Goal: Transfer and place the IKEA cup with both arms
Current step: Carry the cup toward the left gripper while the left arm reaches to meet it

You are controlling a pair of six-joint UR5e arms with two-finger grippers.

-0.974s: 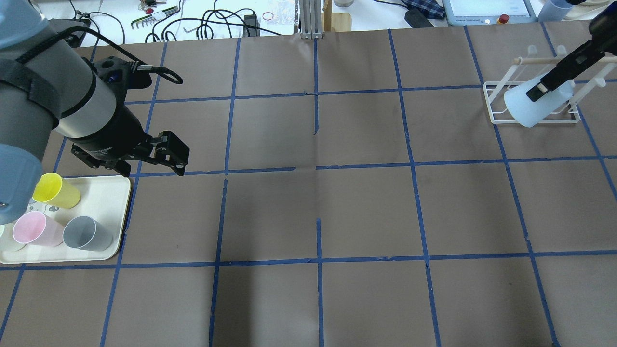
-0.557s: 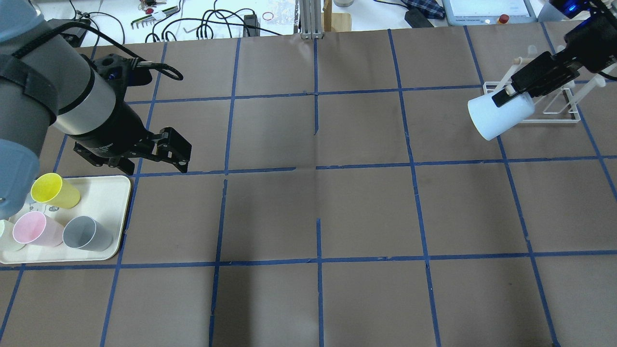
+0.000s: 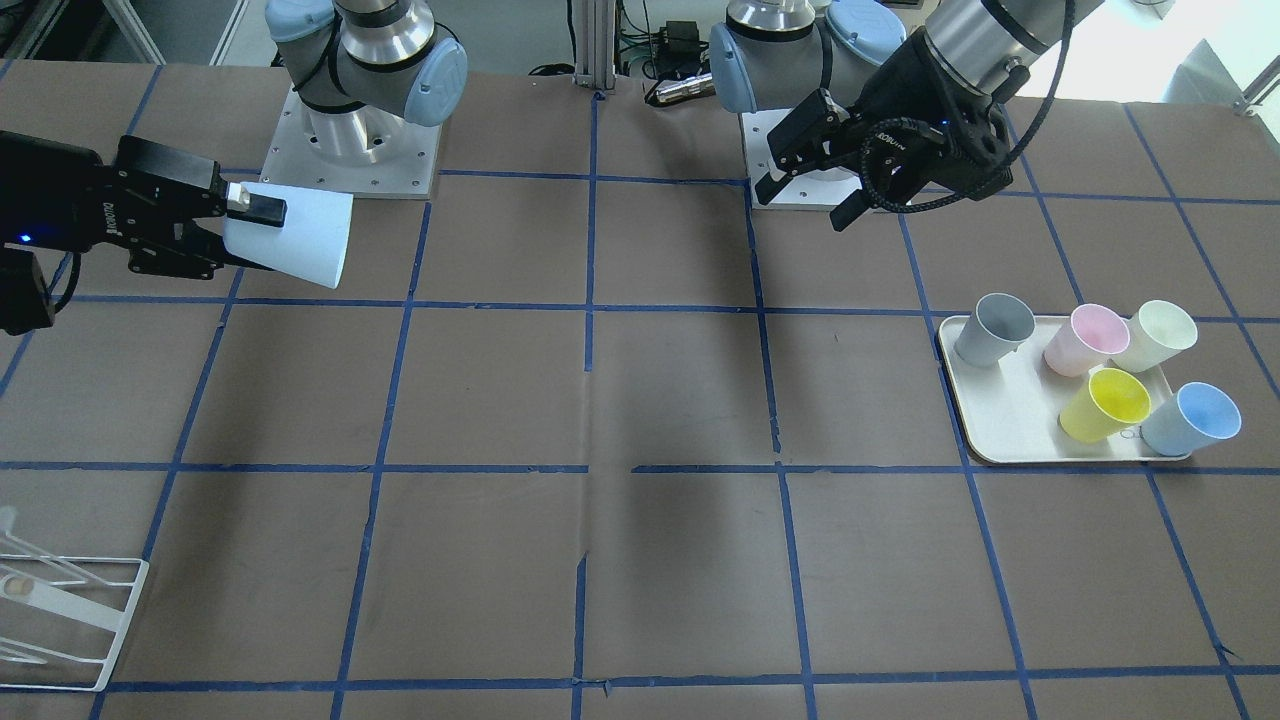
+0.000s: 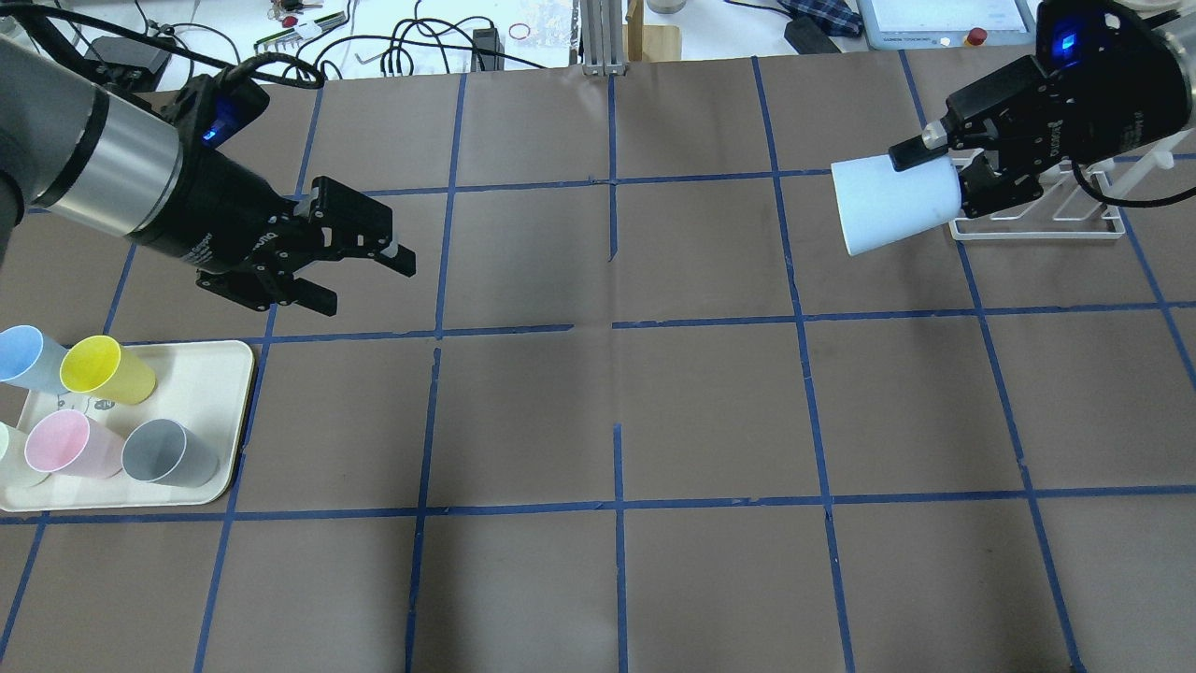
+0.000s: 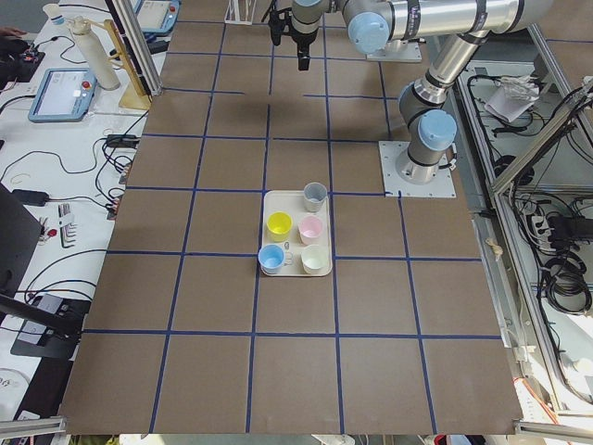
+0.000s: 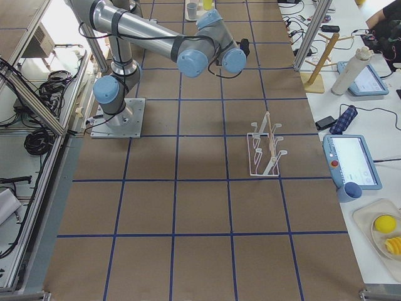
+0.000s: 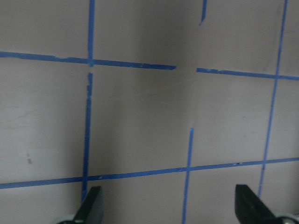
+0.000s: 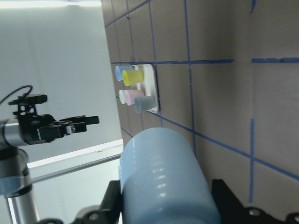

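Item: pale sky-blue tapered plastic tumbler [image 4: 892, 207], on its side in the air, upper right of the overhead view, rim toward frame centre. We logged the right gripper [image 4: 937, 178] clamped on its narrow end. The left gripper [image 4: 364, 280], upper left, had its fingers spread wide. A second blue tumbler [image 4: 23, 353] stood on the cream tray [image 4: 210, 383], lower left.

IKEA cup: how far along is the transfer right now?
Done: the IKEA cup is off the rack, clamped sideways in the right gripper above the table. In hand: the left gripper hovers empty, jaws open, far from it. Left: handover, then placing, presumably on the tray.
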